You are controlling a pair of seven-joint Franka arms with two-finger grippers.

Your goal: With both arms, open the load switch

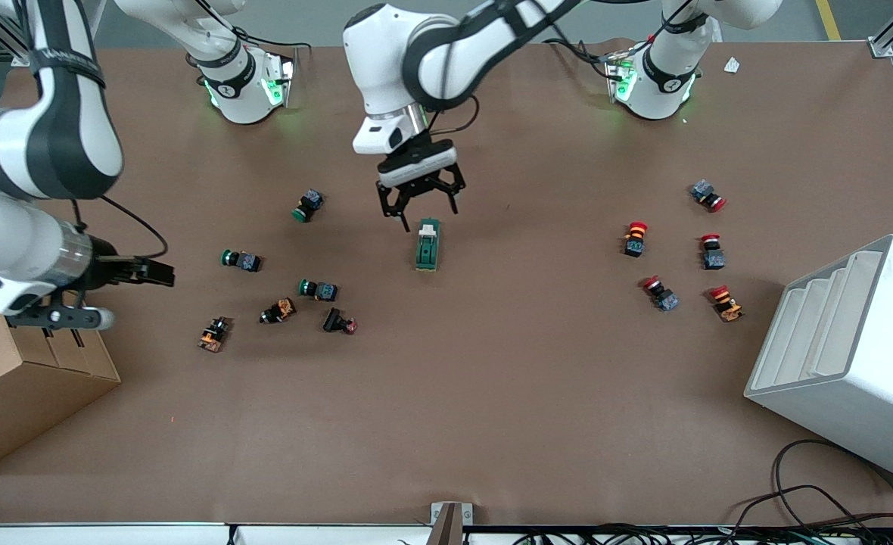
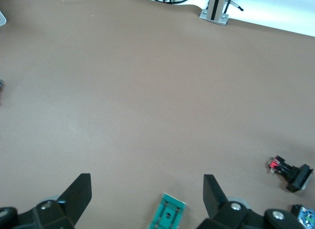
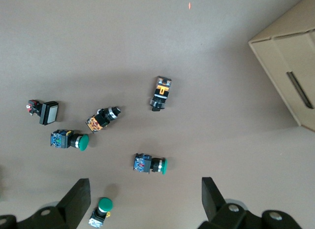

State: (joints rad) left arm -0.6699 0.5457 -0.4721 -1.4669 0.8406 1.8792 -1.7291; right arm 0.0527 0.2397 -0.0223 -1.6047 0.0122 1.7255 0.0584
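Observation:
The load switch (image 1: 427,245), a dark green oblong block with a cream lever at the end toward the robots' bases, lies flat mid-table. My left gripper (image 1: 430,216) hangs open high above that lever end, touching nothing. In the left wrist view the load switch (image 2: 168,215) shows between and below the spread fingers of the left gripper (image 2: 146,187). My right gripper (image 1: 136,297) is held open in the air toward the right arm's end of the table, beside a cardboard box. The right wrist view shows the right gripper (image 3: 145,189) with nothing held, over scattered push buttons.
Green-capped push buttons (image 1: 241,260) and orange-marked ones (image 1: 278,310) lie scattered toward the right arm's end. Red-capped buttons (image 1: 634,238) lie toward the left arm's end. A cardboard box (image 1: 15,393) and a white slotted rack (image 1: 847,356) stand at the table's two ends.

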